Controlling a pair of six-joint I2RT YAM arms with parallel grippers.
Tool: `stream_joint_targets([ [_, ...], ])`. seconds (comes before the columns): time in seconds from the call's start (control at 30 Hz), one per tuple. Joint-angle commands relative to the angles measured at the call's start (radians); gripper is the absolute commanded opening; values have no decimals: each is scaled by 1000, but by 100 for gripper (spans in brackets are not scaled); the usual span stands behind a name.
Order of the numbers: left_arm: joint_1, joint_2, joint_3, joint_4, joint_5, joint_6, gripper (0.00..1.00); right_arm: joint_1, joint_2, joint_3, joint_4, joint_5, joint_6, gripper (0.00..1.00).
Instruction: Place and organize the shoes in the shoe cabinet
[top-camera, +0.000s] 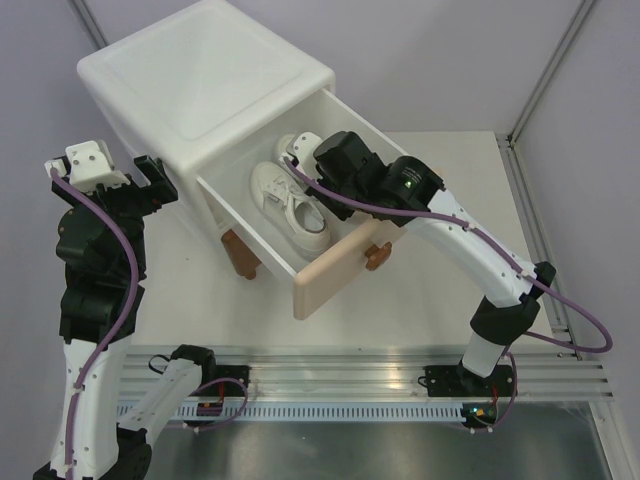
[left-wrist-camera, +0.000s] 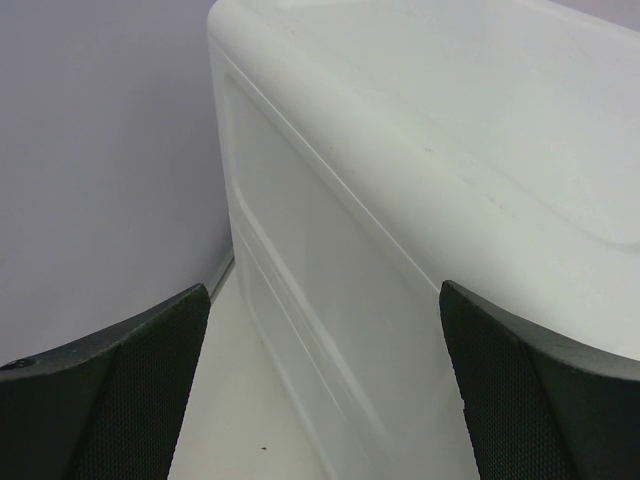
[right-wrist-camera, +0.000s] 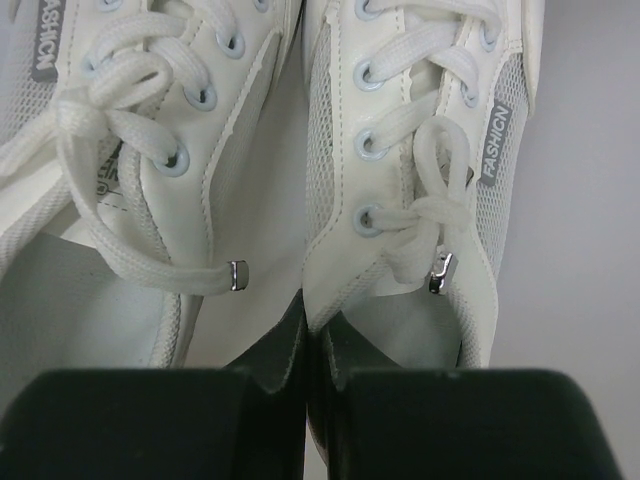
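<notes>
Two white sneakers (top-camera: 290, 195) are laid side by side in the pulled-out upper drawer (top-camera: 222, 205) of the shoe cabinet (top-camera: 200, 70), directly ahead of the right gripper (right-wrist-camera: 312, 335). This gripper is lowered into the drawer from above, behind the beige front (top-camera: 335, 268). Its two black jaws are brought almost together, with only a thin slit left between them. The inner collar edge of the right-hand sneaker (right-wrist-camera: 400, 130) is run down into that slit and is pinched there; nothing else is held. The left-hand sneaker (right-wrist-camera: 150, 140) is positioned just beside the held one, to the left of the jaws, and is not touched by them. Both sneakers are laid with toes pointed away from the gripper and with laces tied. A metal lace tip (right-wrist-camera: 238, 275) is hung just ahead of the jaws on each sneaker. A grey lettered tag (right-wrist-camera: 497, 140) is sewn on the far right side of the held sneaker.

The left gripper (top-camera: 157, 182) is held outside the drawer, beside the cabinet's plain side wall. Its fingers (left-wrist-camera: 130, 380) are spread wide, and nothing is located between them. The cabinet's rounded corner is presented straight ahead of them, near but not touched. The cabinet is stood on the white table (top-camera: 440, 180).
</notes>
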Motion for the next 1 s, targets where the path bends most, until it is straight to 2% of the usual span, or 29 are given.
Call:
stream_joint_targets([
  [0.0,-7,27,0,19,52,21,100,4,3,-5,101,-13,-4,8],
  [0.2,-7,21,-5,20,47,27,100,3,-2,-66,156,-16,-18,7],
  [0.43,-7,17,-8,19,42,36,100,4,16,-60,88,7,-15,9],
  [0.5,-7,20,-6,19,44,36,100,3,7,-59,90,12,-14,15],
  [0.53,-7,21,-5,20,44,36,100,3,4,-51,90,15,-15,25],
  [0.63,-7,23,-1,20,48,36,100,4,1,-16,91,18,-15,41],
  [0.83,-7,14,-3,20,44,36,100,3,-20,48,101,-28,-15,54],
  [0.97,-7,7,0,20,44,36,100,3,-62,50,137,-54,-15,58],
])
